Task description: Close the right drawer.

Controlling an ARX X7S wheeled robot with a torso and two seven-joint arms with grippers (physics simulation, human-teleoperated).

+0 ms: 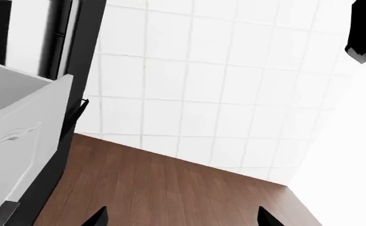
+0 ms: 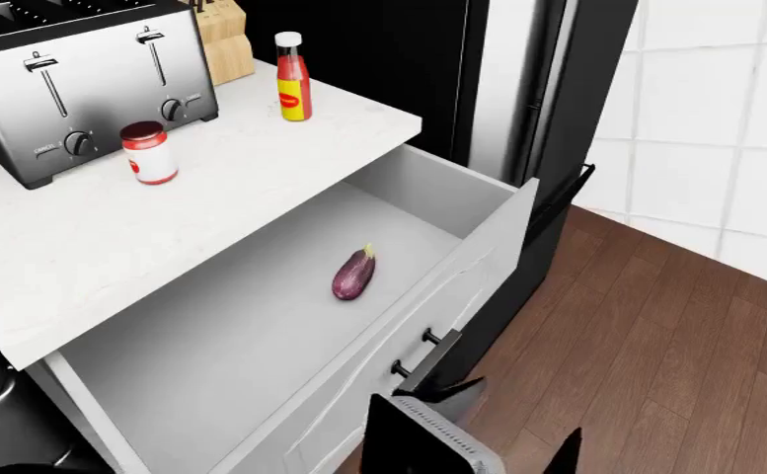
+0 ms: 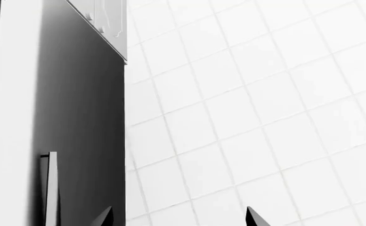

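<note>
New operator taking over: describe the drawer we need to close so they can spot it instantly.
Under the white countertop holding the toaster, the right drawer is pulled wide open. It alone holds a purple eggplant, and its white front carries a short black bar handle.

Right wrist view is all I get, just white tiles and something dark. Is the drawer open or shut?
Observer: Open. The head view shows the right drawer pulled far out from under the counter.
Operator: Is anything inside it?
Observer: Yes, one purple eggplant lies on its grey floor.
Operator: Where's the handle?
Observer: The black bar handle sits on the outside of the white front panel, facing the wooden floor.
</note>
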